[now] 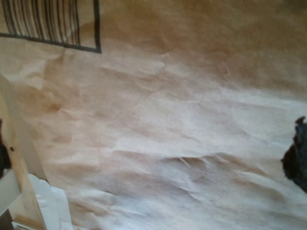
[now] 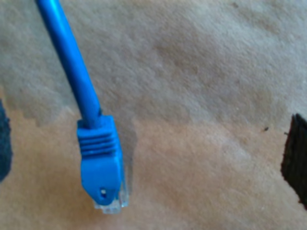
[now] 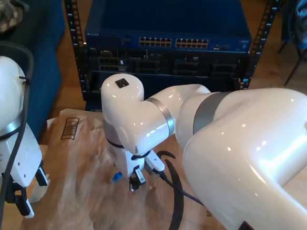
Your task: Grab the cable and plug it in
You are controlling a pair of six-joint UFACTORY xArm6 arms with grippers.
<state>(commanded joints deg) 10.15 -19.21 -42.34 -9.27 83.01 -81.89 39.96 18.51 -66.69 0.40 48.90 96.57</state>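
1. On the brown paper [image 2: 201, 96] lies the cable [image 2: 72, 72]; its plug [image 2: 102, 167] rests flat between the wide-apart fingers of my second gripper [image 3: 133, 183], not yet held.
2. My first gripper [image 3: 24, 193], at the exterior view's left, hangs above bare paper; its jaws are wide open.
3. Risk: the plug sits nearer one finger [image 2: 2, 143], so closing may push it sideways or pinch only the boot.
4. Later, a tilted plug can miss a port on the switch [image 3: 168, 21].
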